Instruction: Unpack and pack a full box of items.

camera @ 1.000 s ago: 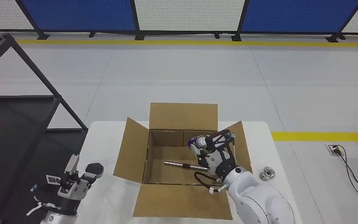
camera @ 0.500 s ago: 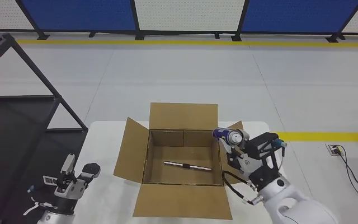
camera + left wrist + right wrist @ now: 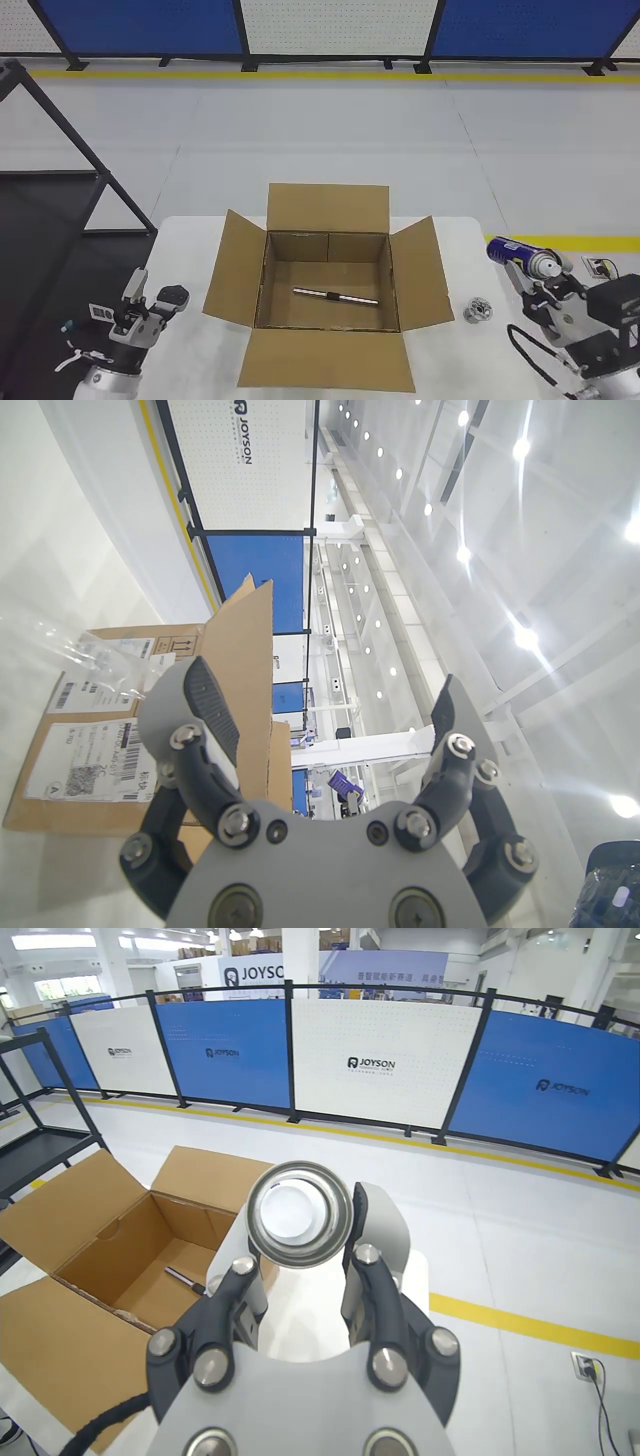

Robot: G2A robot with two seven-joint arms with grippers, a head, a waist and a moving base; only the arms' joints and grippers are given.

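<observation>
1. Where the white table comes to its near left corner, the left gripper sits with its fingers spread wide, holding nothing.
2. At the table's right edge, the right gripper is clamped around a tilted spray can.
3. A small round metal piece lies just right of the box.
4. The open cardboard box stands mid-table, and a slim metal rod lies on its floor.

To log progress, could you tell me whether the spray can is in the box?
Out: the right gripper holds the spray can clear of the box, past its right flap.
</observation>
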